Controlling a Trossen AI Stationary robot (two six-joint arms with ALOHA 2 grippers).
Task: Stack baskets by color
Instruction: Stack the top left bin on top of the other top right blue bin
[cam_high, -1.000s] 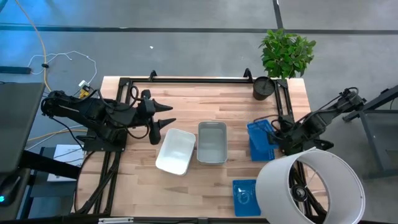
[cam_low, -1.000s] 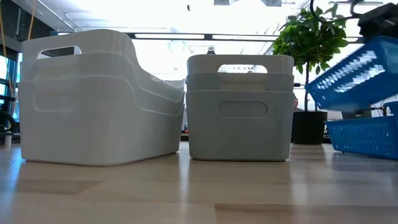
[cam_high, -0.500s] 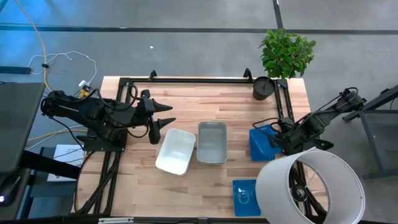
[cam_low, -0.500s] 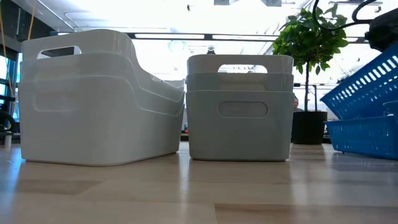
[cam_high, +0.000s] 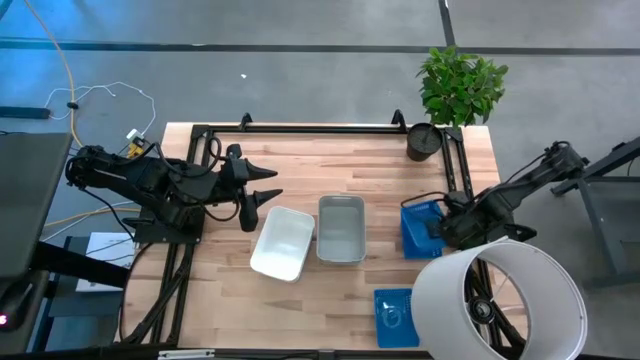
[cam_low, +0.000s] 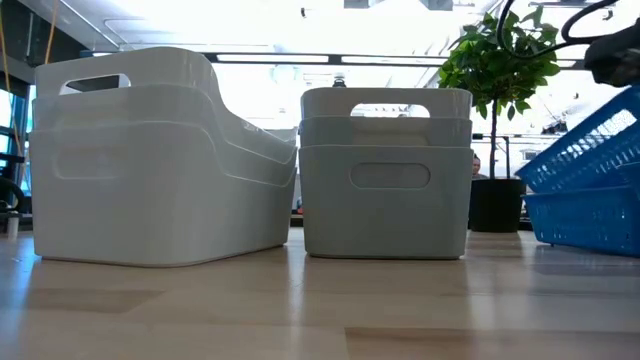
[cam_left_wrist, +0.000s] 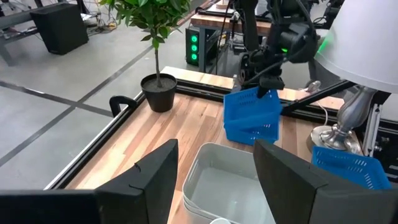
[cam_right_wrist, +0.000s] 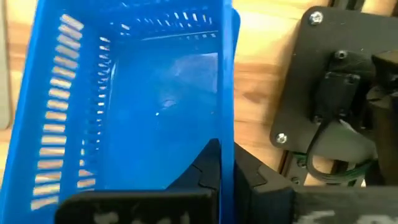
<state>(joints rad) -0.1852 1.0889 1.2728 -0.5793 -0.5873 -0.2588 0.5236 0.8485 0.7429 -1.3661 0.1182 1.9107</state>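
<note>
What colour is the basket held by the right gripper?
Blue, with slotted mesh walls; the basket shows best in the right wrist view.

The tabletop (cam_high: 330, 300) is showing pale wood grain inside a black frame (cam_high: 300, 128). On it a white basket (cam_high: 283, 243) and a pale grey basket (cam_high: 341, 228) are sitting plain and unpatterned, while the blue baskets (cam_high: 420, 228) are showing slotted mesh walls. A green plant (cam_high: 460, 82) is rising from a dark pot (cam_high: 424, 141), and a large white cylinder (cam_high: 500, 300) is looking plain.
</note>
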